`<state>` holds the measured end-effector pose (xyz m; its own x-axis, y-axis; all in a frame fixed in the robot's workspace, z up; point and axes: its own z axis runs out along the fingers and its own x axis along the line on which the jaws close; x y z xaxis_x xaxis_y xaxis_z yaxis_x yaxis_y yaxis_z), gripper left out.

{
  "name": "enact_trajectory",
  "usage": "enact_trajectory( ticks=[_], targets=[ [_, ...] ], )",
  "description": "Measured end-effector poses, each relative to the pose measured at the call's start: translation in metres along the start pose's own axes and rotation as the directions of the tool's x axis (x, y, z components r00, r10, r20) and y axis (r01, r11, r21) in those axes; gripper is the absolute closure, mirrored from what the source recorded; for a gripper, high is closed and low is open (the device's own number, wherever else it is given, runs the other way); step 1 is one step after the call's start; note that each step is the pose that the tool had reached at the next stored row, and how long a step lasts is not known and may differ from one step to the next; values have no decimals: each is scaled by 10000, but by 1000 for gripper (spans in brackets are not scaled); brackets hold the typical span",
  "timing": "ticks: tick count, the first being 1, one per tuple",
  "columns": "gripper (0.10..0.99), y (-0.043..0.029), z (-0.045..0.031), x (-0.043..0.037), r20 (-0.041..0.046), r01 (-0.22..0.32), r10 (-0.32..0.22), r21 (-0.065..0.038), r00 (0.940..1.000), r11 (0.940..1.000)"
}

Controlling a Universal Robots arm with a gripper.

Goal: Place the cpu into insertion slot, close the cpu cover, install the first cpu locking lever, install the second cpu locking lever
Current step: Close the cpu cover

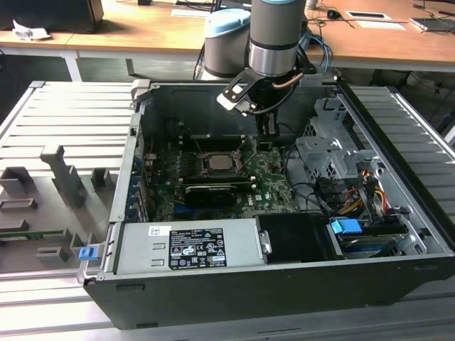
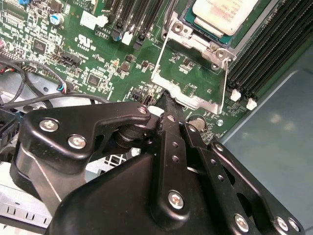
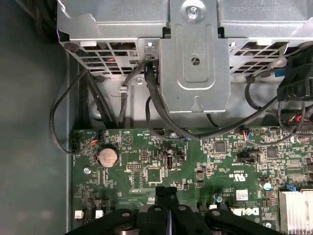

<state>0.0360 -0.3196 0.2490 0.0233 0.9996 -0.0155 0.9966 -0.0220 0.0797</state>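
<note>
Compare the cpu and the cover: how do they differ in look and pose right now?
The cpu is a solid pale plate; the cover is a thin silver frame with a large square window. The cpu lies seated in the slot; the cover is swung open off it, with green board showing through its window. The gripper sits at the cover's edge, away from the cpu. Both are square and metal-faced.
</note>
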Motion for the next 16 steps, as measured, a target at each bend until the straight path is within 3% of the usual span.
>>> enact_trajectory(
  ticks=[3,16],
  targets=[
    [980,-55,-5,-1,0,-1,1,0,10000,10000],
    [980,-146,-38,-4,1,0,0,1,10000,10000]
  ],
)
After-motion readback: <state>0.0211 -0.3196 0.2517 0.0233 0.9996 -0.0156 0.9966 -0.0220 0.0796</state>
